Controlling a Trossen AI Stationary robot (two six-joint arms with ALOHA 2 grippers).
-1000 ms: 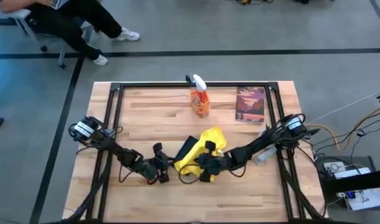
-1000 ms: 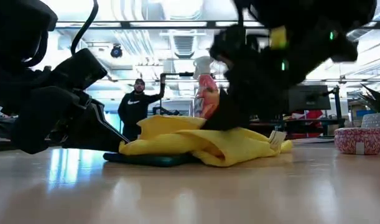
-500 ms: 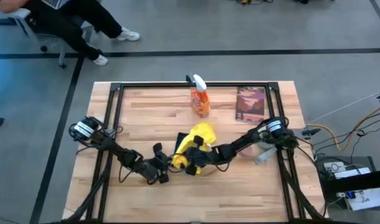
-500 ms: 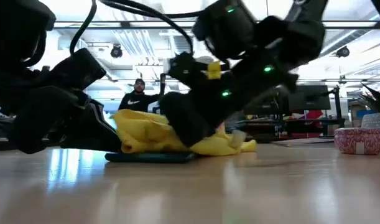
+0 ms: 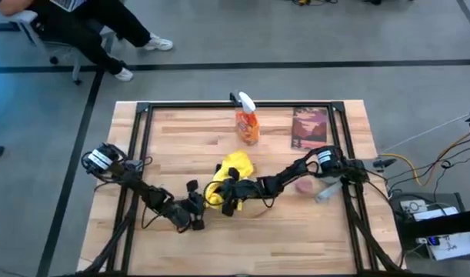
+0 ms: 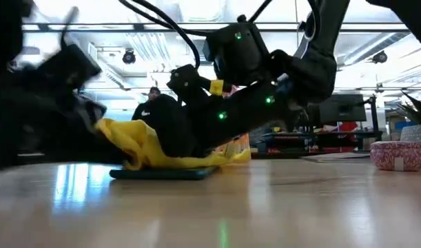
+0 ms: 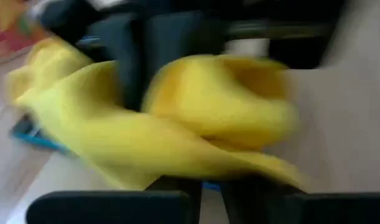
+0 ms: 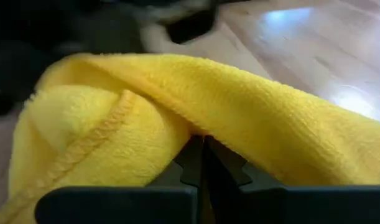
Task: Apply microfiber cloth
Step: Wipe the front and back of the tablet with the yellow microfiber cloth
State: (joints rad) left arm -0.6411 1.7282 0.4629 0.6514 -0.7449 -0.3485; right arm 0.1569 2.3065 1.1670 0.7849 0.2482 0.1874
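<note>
The yellow microfiber cloth point(image 5: 228, 168) lies bunched on a dark tablet point(image 6: 162, 174), which lies flat on the wooden table. My right gripper point(image 5: 225, 194) reaches in low from the right and is shut on the cloth point(image 8: 252, 106). From the near left, my left gripper point(image 5: 196, 206) sits low at the tablet's left end, its fingers close together point(image 7: 209, 186). That view is blurred. The cloth and the right gripper hide most of the tablet from above. My right gripper pinches a fold of the cloth point(image 8: 197, 127) between its two fingers, several layers thick, with a hemmed edge point(image 8: 96, 134) beside it. It comes in at a low slant from the table's right. The cloth rests slack and heaped on the tablet. My left gripper is closed at the tablet's blue edge point(image 7: 34, 135), a strip of which shows between its fingers. Blur hides the rest of the hold. The tablet stays flat on the table.
An orange spray bottle point(image 5: 248, 123) stands at the far middle, with a dark book point(image 5: 310, 128) to its right. A pink patterned tin point(image 6: 397, 155) sits by the right arm. A black frame rims the table. People are in the room beyond.
My right gripper has dragged the cloth toward the table's left edge and a little toward the far edge, across the tablet. The cloth has bunched into a smaller heap. The tablet has turned and shifted a little toward the table's left. My left gripper has shifted slightly toward the near edge.
</note>
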